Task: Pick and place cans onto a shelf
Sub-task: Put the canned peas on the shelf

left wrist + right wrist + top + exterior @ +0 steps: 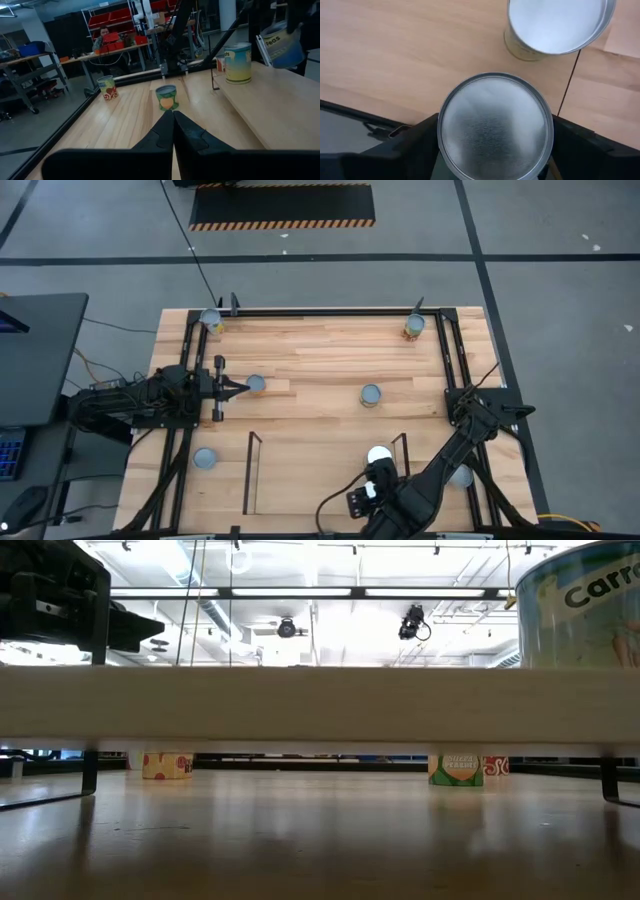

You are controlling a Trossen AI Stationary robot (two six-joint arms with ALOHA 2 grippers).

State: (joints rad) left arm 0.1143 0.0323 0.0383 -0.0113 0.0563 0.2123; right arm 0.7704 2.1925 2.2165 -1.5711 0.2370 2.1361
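From above: the right gripper (380, 478) hangs over the near right end of the shelf (320, 470), its fingers spread around a can (378, 455) with a bright top. This looks like the placing step: the can is carried in but not yet let go. Next it must be lowered square onto the shelf board and freed without being tipped. The left gripper (236, 388) waits at the table's left side, clenched on nothing, its tips just short of a loose can (256, 384). 5 more cans lie about the table: 1 at the far left corner (211, 319), 1 at the far right corner (414, 327), 1 mid-table (371, 395), 1 near left (204, 458), 1 near right (461, 476).

At table height: the shelf board (320, 705) spans the frame, with 1 can (580, 605) showing above it at right; whether that can rests on the board cannot be told.

Left wrist: the closed fingers (172, 131) point at a green-labelled can (167, 97); a yellowish can (237, 62) stands farther off.

Right wrist: a silver can top (495, 125) sits between the fingers, and a 2nd can (555, 25) stands just beyond it.
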